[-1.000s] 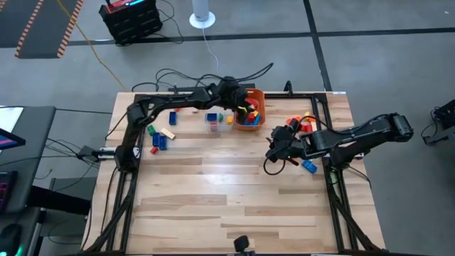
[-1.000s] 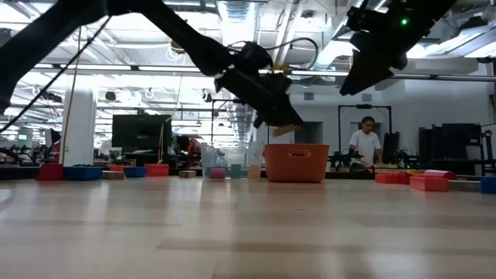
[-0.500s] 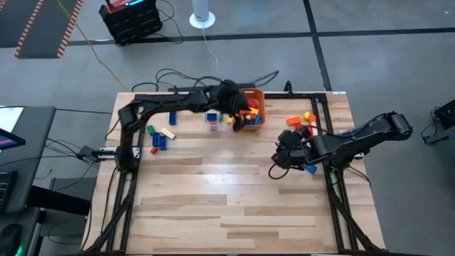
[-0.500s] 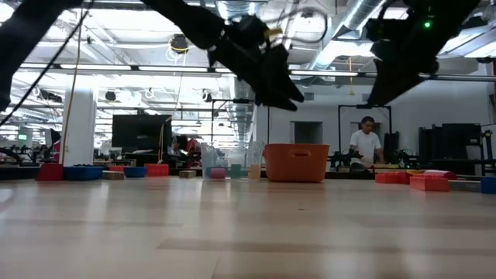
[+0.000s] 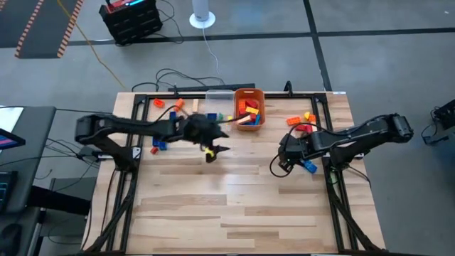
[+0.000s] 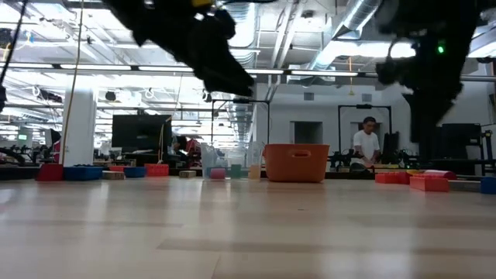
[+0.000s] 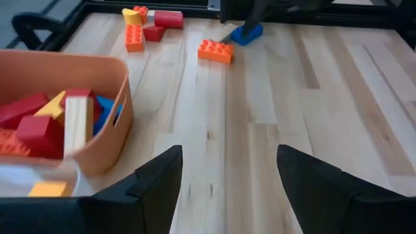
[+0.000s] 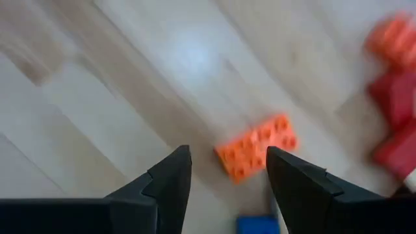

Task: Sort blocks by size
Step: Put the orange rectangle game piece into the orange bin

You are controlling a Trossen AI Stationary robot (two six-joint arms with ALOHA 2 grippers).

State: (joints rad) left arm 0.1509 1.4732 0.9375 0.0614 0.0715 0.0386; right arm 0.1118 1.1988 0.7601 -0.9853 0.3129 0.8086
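Observation:
My left gripper (image 5: 215, 144) hangs open above the table's middle left, near side of the orange tub (image 5: 249, 114), with nothing between its fingers (image 7: 224, 188). The tub holds red, yellow, blue and orange blocks and a plain wooden bar (image 7: 77, 123) lying on top of them. My right gripper (image 5: 284, 146) is open near the table's right side, above an orange brick (image 8: 257, 155) that lies flat on the wood, just ahead of its fingers. A blue brick (image 7: 247, 34) lies right by it. More blocks (image 5: 302, 122) lie at the far right.
A clear tub (image 5: 219, 96) stands left of the orange tub at the far edge. Loose blocks lie at the far left (image 5: 160, 142). Cables run along the far edge. Bare wood (image 5: 234, 199) fills the near half. A person (image 6: 364, 147) stands in the room beyond.
My left gripper, which held a tan block over the orange tub, has opened and let it fall among the tub's blocks. It has then drawn back toward the table's left and near edge. My right gripper has shifted a little toward the right edge.

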